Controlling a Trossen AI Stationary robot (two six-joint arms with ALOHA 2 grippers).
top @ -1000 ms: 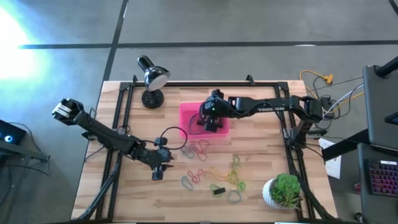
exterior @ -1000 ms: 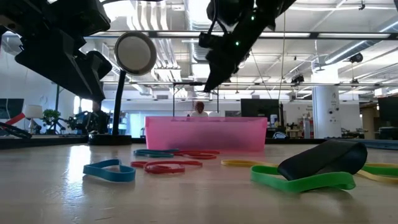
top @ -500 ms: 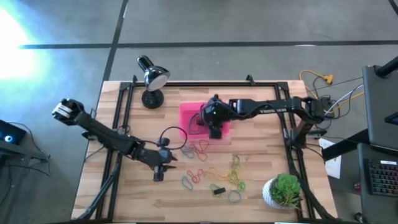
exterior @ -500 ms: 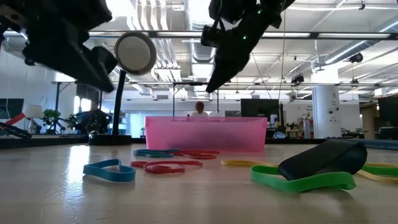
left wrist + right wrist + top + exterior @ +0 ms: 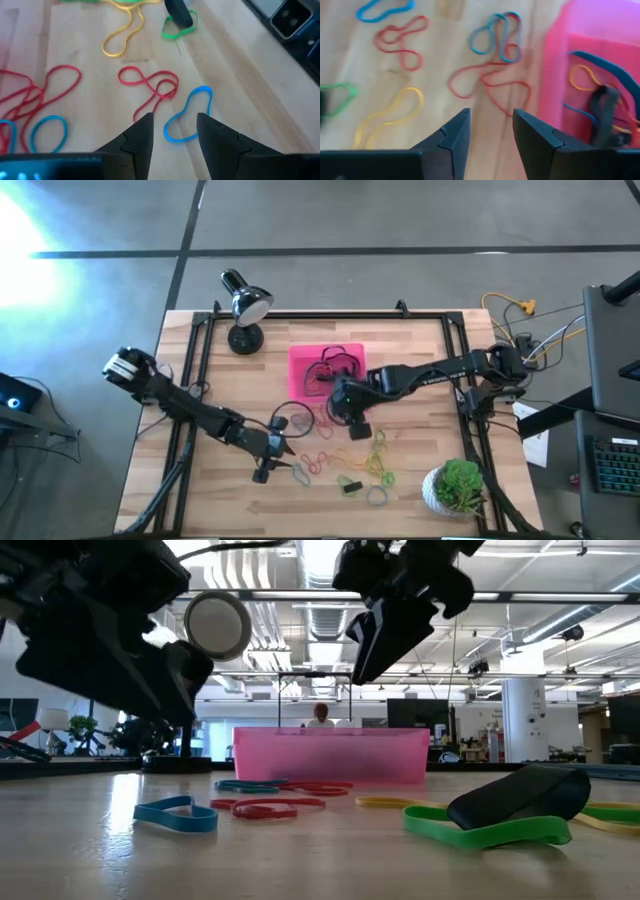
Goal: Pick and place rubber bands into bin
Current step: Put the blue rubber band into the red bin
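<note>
- Bin (image 5: 300,360) (bright pink): upper centre of the high view, bands inside.
- Rubber bands (image 5: 345,458): scattered on the table (image 5: 420,370), lower centre.
- Right gripper (image 5: 352,420): fingers apart, just below the bin.
- Left gripper (image 5: 283,452): fingers apart, lower left of centre.

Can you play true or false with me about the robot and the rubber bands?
1. The pink bin already has rubber bands in it. True.
2. The right tool is squeezing a red band. False: it is open and holds nothing.
3. The left tool is open above a blue band. True.
4. All the bands are in the bin. False: many lie on the table.
5. The lamp lies inside the bin. False: it stands beside it.
</note>
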